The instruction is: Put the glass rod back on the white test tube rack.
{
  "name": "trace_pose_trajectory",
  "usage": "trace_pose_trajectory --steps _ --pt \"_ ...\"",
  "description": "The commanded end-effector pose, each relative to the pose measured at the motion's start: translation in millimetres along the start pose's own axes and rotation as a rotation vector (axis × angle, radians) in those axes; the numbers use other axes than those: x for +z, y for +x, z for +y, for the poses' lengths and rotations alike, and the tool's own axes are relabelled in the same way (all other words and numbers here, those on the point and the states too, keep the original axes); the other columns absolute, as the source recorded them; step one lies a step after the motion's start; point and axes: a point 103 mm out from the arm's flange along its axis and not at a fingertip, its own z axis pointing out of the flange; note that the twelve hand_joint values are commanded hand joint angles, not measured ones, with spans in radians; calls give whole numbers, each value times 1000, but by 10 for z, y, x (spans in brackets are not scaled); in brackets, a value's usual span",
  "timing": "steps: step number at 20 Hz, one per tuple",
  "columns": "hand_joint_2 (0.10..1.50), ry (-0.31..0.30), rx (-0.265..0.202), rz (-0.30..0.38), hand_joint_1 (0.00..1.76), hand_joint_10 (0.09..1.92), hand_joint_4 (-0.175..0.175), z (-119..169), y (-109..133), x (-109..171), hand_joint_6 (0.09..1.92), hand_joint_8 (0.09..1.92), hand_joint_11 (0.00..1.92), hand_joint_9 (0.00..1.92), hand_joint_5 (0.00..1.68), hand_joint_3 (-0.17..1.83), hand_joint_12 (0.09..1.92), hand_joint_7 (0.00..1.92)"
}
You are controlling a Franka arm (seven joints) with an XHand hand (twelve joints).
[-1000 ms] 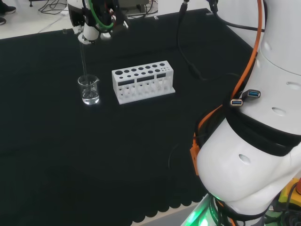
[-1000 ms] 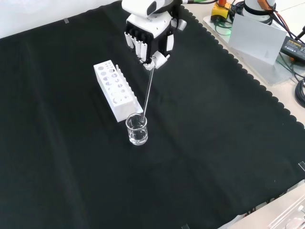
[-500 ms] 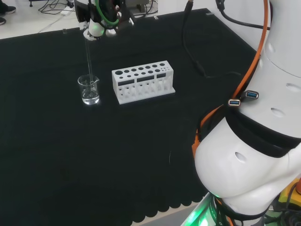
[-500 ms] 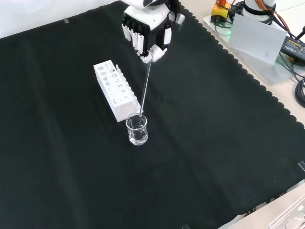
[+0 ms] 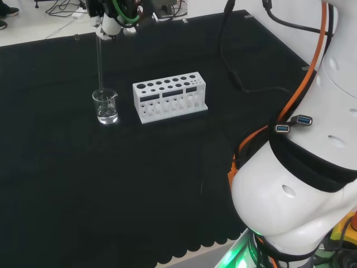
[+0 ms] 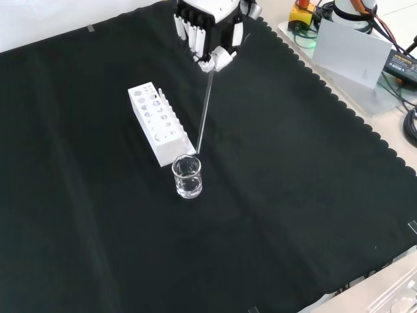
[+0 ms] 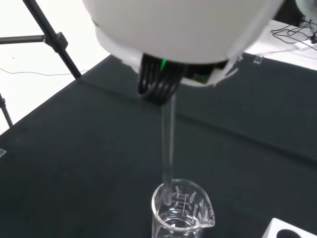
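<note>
In the head view, going from left to right, a small glass beaker [image 5: 105,106] with a little clear liquid stood toward the far left part of the desk [image 5: 83,184], and the white test tube rack [image 5: 169,96] stood just beside it on the right, its holes showing nothing in them. Above the beaker the hand [image 5: 109,27] pinched the top of the glass rod [image 5: 100,64] with curled fingers, and the rod hung nearly upright with its lower end at about the beaker's rim. The task looked to be in its early part: the rod was gripped and about lifted out, while carrying it across and setting it on the rack remained. The wrist view showed the rod's tip at the beaker's mouth; the front view showed the rod slanting down from the hand.
</note>
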Motion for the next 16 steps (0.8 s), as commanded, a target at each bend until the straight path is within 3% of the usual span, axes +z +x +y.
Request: trace_pose_trajectory --steps 1,16 --pt "429 1 32 -8 1336 229 -175 -64 -140 -61 577 520 1684 1892 1399 973 840 1467" --pt "427 3 118 -18 1336 230 -175 -254 -600 -65 578 521 1683 1891 1399 975 841 1467"
